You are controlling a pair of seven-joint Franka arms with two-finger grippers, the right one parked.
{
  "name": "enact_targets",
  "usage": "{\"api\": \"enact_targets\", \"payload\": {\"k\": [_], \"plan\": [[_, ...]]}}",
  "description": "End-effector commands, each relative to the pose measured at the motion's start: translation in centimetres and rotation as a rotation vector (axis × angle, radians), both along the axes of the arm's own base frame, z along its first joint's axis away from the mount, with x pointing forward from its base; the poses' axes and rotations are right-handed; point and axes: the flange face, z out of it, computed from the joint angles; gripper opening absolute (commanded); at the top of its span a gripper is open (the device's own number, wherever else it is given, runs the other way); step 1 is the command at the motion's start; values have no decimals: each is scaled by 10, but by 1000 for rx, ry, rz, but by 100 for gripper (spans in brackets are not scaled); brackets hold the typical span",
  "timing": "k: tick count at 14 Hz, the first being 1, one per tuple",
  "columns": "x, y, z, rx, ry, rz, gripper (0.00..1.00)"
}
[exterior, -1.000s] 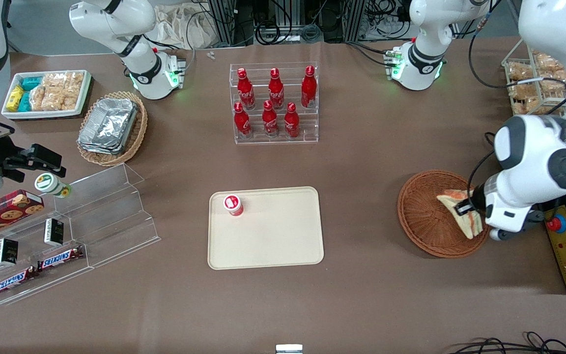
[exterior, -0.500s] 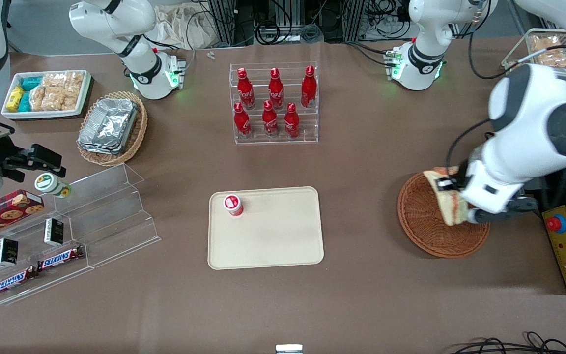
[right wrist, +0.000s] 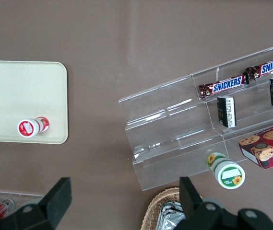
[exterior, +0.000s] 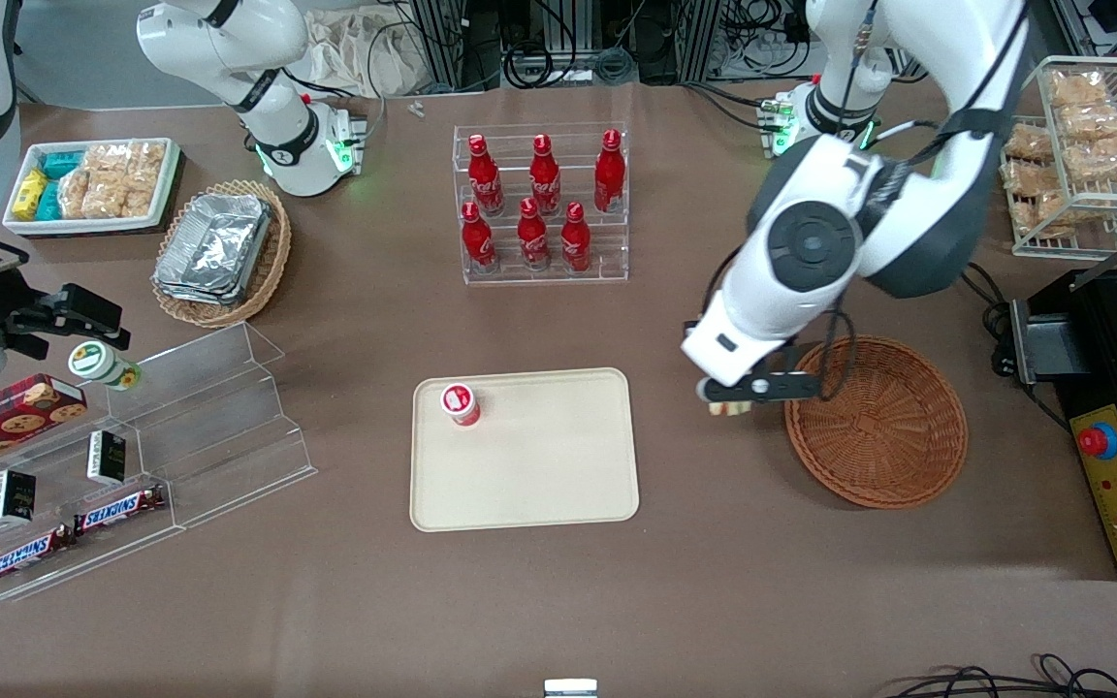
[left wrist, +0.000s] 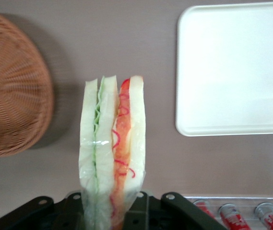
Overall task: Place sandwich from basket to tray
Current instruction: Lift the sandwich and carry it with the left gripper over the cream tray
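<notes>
My left gripper (exterior: 728,402) is shut on the sandwich (left wrist: 111,148), a white bread wedge with green and red filling, and holds it in the air above the bare table between the basket and the tray. In the front view only a small pale corner of the sandwich (exterior: 725,408) shows under the arm. The reddish-brown wicker basket (exterior: 877,421) (left wrist: 11,91) holds nothing I can see. The cream-beige tray (exterior: 524,449) (left wrist: 232,67) lies flat in mid-table, toward the parked arm's end from the gripper.
A small red-capped cup (exterior: 460,403) stands on a corner of the tray. A clear rack of red bottles (exterior: 541,202) stands farther from the front camera than the tray. A clear stepped shelf with snack bars (exterior: 146,456) lies toward the parked arm's end.
The gripper lifted the sandwich out of the basket and carried it sideways past the basket's rim toward the tray. The basket now shows nothing in it.
</notes>
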Motion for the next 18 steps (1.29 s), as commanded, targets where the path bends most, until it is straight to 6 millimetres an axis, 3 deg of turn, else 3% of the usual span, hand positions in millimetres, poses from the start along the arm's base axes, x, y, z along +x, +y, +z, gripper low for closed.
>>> {"api": "enact_targets", "payload": {"k": [1,5,10,12,18], "plan": [[-2,-41,-34,-17,-22,14,0],[-7,-94,-107,-80,-55,40,0],[-2,-124,-184,-88,-100,-1,0],[0,-126,-202,-66,-142,-37,0],[2,-125,-228,-74,-149,-25,0]]}}
